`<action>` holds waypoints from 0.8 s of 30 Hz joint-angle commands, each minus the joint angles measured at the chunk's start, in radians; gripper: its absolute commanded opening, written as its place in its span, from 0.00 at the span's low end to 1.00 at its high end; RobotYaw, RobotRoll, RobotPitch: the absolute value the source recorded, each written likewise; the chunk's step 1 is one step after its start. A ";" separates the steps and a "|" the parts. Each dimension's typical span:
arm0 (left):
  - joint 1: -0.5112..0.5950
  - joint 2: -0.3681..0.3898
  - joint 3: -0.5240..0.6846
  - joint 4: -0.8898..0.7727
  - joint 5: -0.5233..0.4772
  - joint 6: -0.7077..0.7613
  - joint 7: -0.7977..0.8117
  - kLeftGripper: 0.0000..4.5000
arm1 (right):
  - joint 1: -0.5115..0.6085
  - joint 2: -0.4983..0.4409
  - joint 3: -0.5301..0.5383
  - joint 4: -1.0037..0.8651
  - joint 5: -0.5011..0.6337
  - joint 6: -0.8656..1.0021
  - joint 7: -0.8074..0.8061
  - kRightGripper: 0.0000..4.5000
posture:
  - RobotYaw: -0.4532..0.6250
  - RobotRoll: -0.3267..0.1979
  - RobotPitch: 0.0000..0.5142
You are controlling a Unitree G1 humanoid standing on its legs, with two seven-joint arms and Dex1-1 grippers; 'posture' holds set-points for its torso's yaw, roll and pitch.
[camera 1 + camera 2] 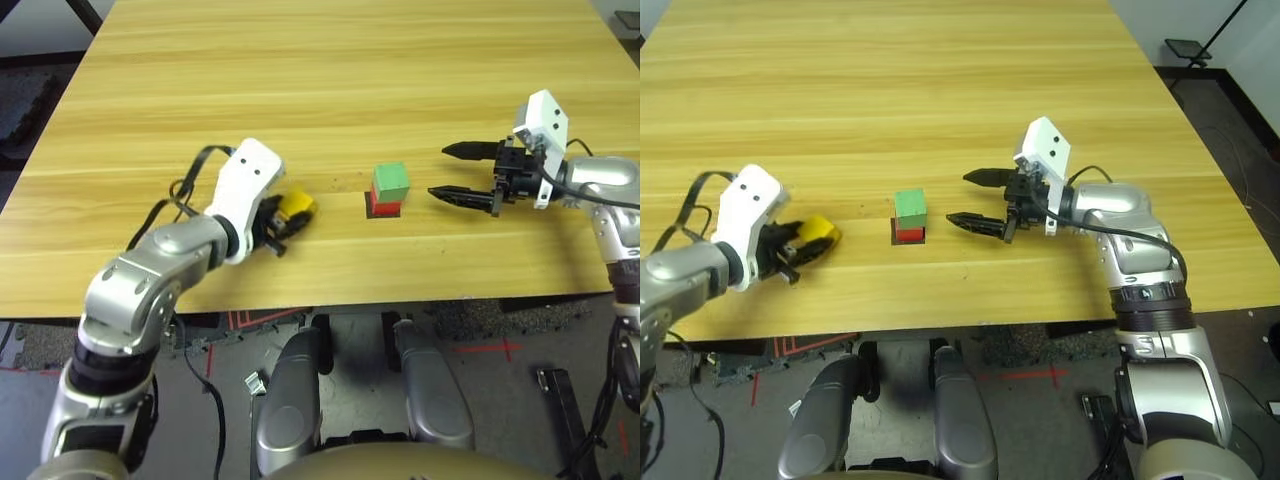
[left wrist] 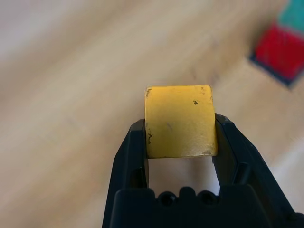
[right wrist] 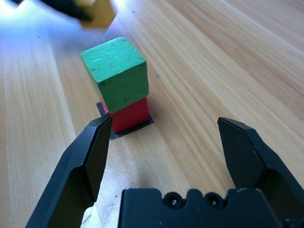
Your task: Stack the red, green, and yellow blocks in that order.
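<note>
Pale wood, grained in long bands, made up the surface (image 1: 330, 60), with dark floor showing beyond its edges. Near the front middle of it lay a flat black square patch (image 3: 137, 127), and on that patch stood the red block (image 3: 130, 114) with the green block (image 3: 116, 73) on top of it, the green one turned slightly out of line with the red.

To the left of that stack, well apart from it, the left gripper (image 2: 180, 142) had its jaws closed on the yellow block (image 2: 179, 121), one black finger pressed against each side of the cube. From the head views the yellow block sat at the tip of the white wrist housing, close above the wood; whether it touched the wood could not be told.

On the other side of the stack, the right gripper (image 1: 452, 172) hung near it with its jaws spread wide and nothing between them. Its fingertips (image 3: 97, 137) pointed toward the stack and stayed clear of both blocks.
</note>
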 commanded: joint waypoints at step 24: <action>-0.392 -0.006 -0.144 0.280 0.010 -0.177 -0.496 0.43 | -0.028 -0.174 -0.011 -0.251 0.086 0.159 0.139 1.00 | 0.64 0.75 0.49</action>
